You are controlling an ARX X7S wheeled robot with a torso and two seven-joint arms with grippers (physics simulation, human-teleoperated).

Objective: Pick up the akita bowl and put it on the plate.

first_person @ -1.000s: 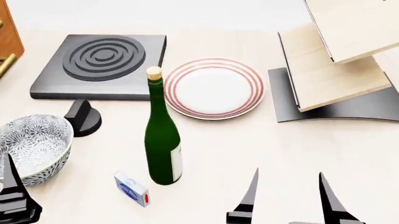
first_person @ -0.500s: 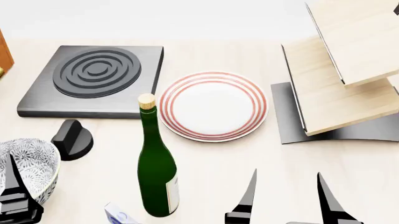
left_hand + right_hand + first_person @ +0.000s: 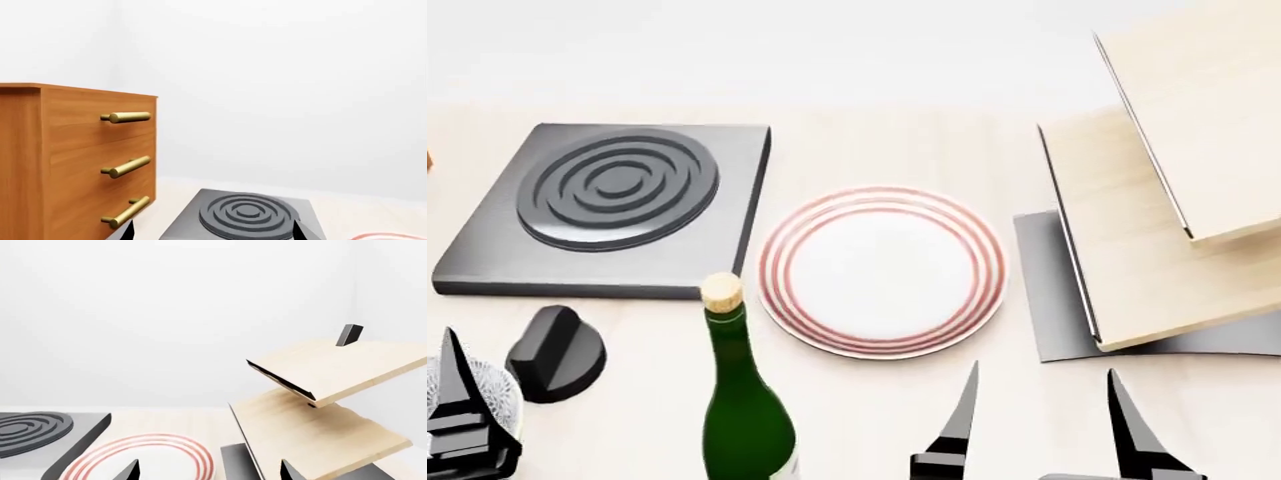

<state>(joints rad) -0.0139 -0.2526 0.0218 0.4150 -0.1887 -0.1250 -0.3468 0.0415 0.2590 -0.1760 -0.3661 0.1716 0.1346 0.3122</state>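
Only a sliver of the akita bowl [image 3: 501, 400] shows at the head view's bottom left corner, white with dark pattern. One of my left gripper's fingers [image 3: 454, 390] stands in front of it. In its wrist view the left gripper [image 3: 213, 232] is open and holds nothing, facing the stove. The plate [image 3: 881, 270], white with red rings, lies mid-table. My right gripper [image 3: 1041, 430] is open and holds nothing, just in front of the plate's right side; the plate [image 3: 143, 460] lies ahead of it in the right wrist view.
A dark square stove plate [image 3: 614, 200] lies left of the plate, with a black knob [image 3: 557, 352] in front of it. A green corked bottle [image 3: 745, 420] stands between bowl and plate. A tilted wooden rack [image 3: 1174, 200] stands at right. A wooden drawer cabinet [image 3: 73, 160] stands at the stove's left.
The head view has shifted, so everything slides down the picture. The bowl has slipped almost out at the bottom left, and the small blue box is gone from view. Both grippers hold their places.
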